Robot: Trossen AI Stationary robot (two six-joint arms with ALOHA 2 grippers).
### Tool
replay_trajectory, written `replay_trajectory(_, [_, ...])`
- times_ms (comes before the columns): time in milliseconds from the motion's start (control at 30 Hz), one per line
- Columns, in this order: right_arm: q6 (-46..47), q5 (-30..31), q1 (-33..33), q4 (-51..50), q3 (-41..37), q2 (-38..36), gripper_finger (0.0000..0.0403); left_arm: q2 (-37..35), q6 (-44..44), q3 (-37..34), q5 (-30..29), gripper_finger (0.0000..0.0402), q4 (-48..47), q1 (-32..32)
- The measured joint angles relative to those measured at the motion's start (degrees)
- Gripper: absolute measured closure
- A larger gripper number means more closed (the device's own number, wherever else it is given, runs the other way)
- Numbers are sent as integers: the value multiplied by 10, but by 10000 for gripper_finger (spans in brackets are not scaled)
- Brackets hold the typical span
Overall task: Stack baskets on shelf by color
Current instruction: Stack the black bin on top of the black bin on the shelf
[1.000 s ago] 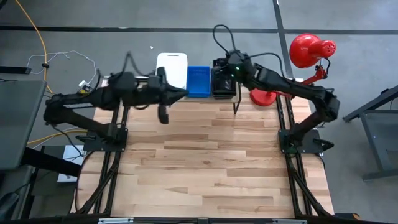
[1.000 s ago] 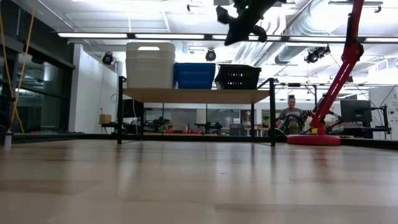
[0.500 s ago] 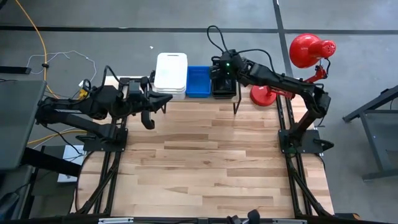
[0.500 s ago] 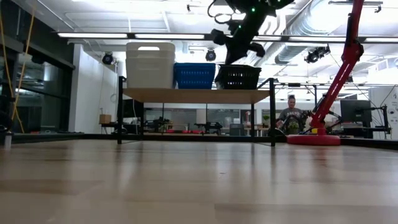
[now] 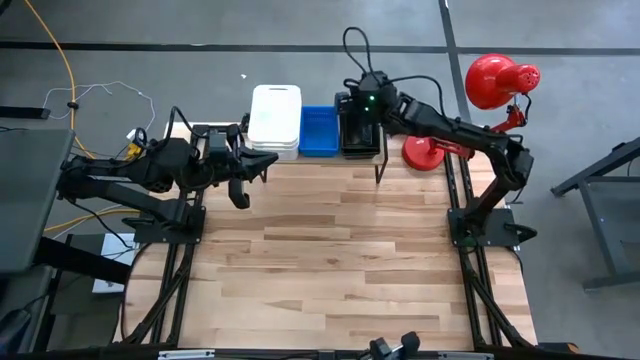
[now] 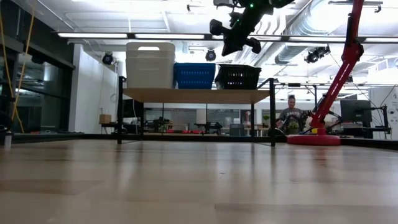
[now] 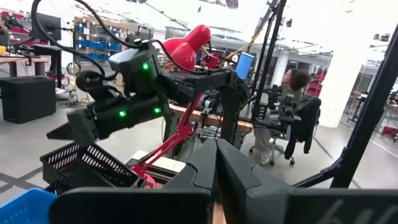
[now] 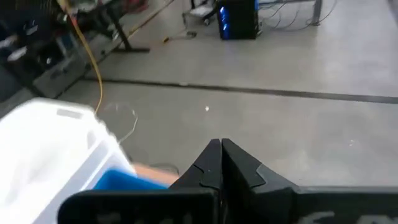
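Note:
A stack of white baskets (image 5: 275, 120), a blue basket (image 5: 319, 131) and a black mesh basket (image 5: 360, 135) stand side by side on the shelf (image 6: 196, 94) at the table's far edge. In the low view the white stack (image 6: 150, 65) stands tallest, beside the blue (image 6: 194, 75) and the black (image 6: 237, 76). My right gripper (image 6: 229, 48) hovers shut above the black basket, clear of it. My left gripper (image 5: 268, 162) is shut and empty, left of the shelf and over the table's far left part.
A red desk lamp (image 5: 490, 85) stands at the table's far right corner, right of the shelf. The shelf's thin black legs (image 6: 272, 112) rest on the wooden tabletop (image 5: 340, 260). A person (image 6: 290, 115) sits in the room beyond the table.
My left gripper has drawn back from the white stack toward the table's left edge, then stayed still. My right gripper has shifted toward the far edge over the black basket, dipped toward it, then risen a little.

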Motion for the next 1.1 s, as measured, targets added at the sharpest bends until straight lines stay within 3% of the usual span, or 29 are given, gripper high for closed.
replay_trajectory(167, [31,-3,-21,4,0,4,403,0,-1,0,4,401,0,0])
replay_trajectory(467, [64,-114,-44,-39,-1,42,403,0,-7,0,18,401,-2,0])
replay_trajectory(600, [53,-103,-37,-26,-1,27,403,0,-6,0,18,401,-4,0])
replay_trajectory(800, [-60,-137,-19,-59,-1,-26,403,0,3,0,17,401,-12,0])
replay_trajectory(1100, [-214,-270,67,-283,-45,-131,403,0,6,0,15,401,-50,0])
